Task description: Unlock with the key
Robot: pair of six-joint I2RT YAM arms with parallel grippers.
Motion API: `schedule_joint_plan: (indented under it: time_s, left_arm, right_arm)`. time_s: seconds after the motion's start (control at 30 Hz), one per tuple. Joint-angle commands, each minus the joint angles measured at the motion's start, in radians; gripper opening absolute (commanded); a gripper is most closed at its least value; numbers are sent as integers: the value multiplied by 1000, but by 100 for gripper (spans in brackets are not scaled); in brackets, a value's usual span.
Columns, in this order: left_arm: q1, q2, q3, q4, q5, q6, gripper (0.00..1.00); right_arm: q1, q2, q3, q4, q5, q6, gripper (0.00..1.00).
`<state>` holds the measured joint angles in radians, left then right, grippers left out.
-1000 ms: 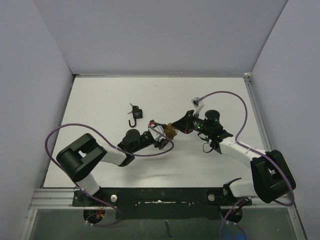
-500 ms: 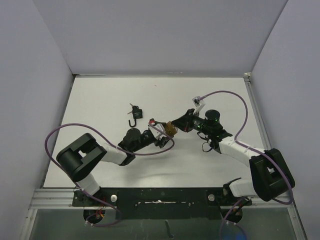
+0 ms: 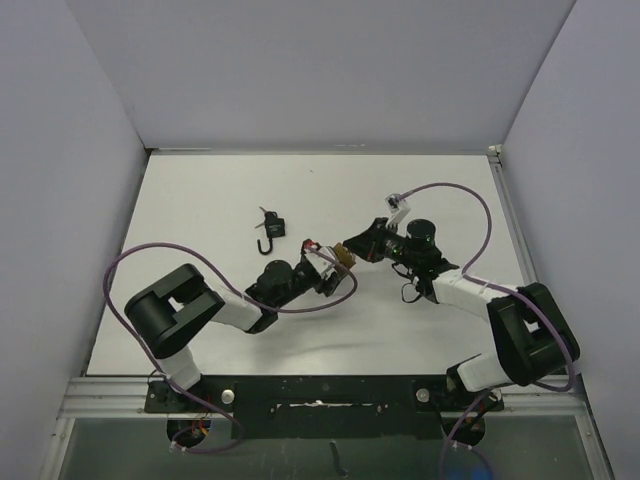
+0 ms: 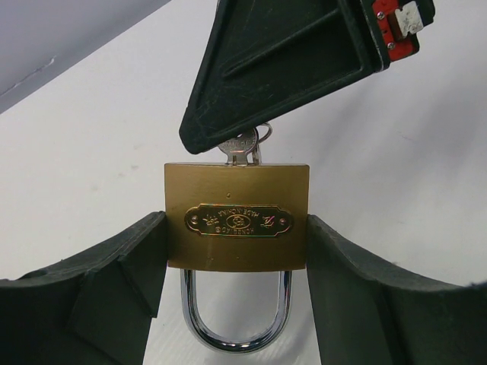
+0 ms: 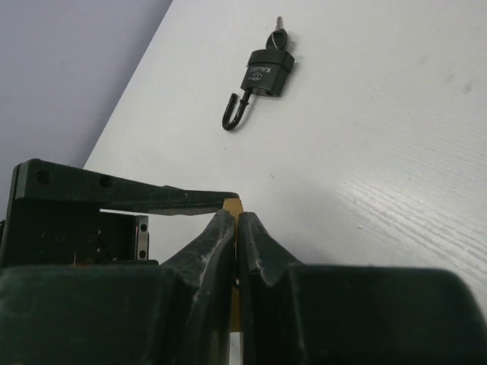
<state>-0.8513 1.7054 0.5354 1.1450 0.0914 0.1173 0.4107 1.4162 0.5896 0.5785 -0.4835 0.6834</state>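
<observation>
My left gripper (image 4: 236, 258) is shut on a brass padlock (image 4: 237, 217), gripping its two sides, with the steel shackle (image 4: 234, 323) closed and pointing toward my wrist. A silver key (image 4: 243, 144) sits in the padlock's keyhole. My right gripper (image 5: 237, 224) is shut on the key's head, right against the padlock's far end. In the top view the padlock (image 3: 343, 257) hangs between the left gripper (image 3: 330, 268) and the right gripper (image 3: 356, 249) above the table's middle.
A small black padlock (image 3: 271, 229) with its shackle open and a key in it lies on the white table (image 3: 200, 210) behind the left arm; it also shows in the right wrist view (image 5: 262, 76). Grey walls enclose the table on three sides.
Both grippers have shifted slightly with the padlock between them. The left wrist has turned slightly and the right arm has stretched toward the padlock.
</observation>
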Motion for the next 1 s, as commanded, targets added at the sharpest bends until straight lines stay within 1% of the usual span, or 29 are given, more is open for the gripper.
schedule_joint_plan:
  time_s: [0.0,0.13,0.23,0.43,0.67,0.83,0.97]
  left_arm:
    - [-58,-8,146,371,-125,28,0]
    - [-102,14,152,371,-196,43,0]
    - [-131,18,157,363,-296,68,0]
    - [-179,-8,197,257,-440,100,0]
    - [-230,3,245,210,-573,142,0]
    - [-266,22,308,183,-660,176,0]
    - [-284,34,337,158,-712,186,0]
  right_arm:
    - [25,81,-1,-46,-81,43,0]
    - [25,139,16,-18,-100,74,0]
    - [24,160,27,-24,-100,82,0]
    - [24,187,67,-94,-75,89,0]
    - [27,221,123,-160,-70,106,0]
    - [28,240,160,-216,-71,117,0]
    - [30,246,181,-244,-76,126,0]
